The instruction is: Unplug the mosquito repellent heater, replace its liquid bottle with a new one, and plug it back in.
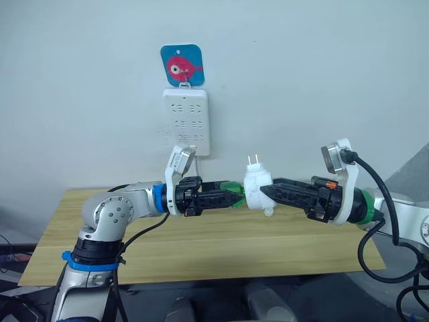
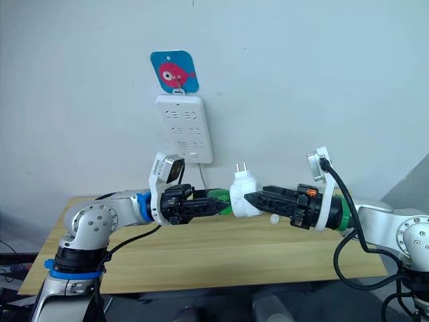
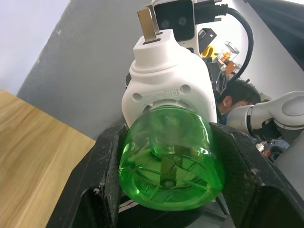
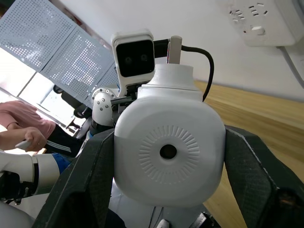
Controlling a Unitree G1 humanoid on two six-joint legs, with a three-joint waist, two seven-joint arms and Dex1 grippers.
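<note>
The mosquito repellent heater [image 1: 257, 186] is held in mid-air at the centre of the frame, above the worktop [image 1: 201, 248] and below the wall-mounted power strip [image 1: 186, 122], with its prongs pointing upward. The right gripper [image 1: 261, 190] is closed on the heater's white body, one finger on each flank, as seen in the right wrist view. The left gripper [image 1: 240, 195] is closed on the green liquid bottle [image 3: 170, 164], which is still seated in the heater's underside.

The heater is judged light, rigid and smooth-shelled, so slipping under twist is possible; its flat flanks are the soundest hold. The bottle is judged light, hard plastic, round and slick, best gripped across its widest girth and turned about its own axis.

A small white object [image 1: 269, 212] is seen just below the heater; its nature cannot be determined. A fish-pattern hook card [image 1: 182, 65] sits above the strip. A person [image 3: 237, 95] is seen in the background of the left wrist view. Nothing obstructs the space between the grippers.
</note>
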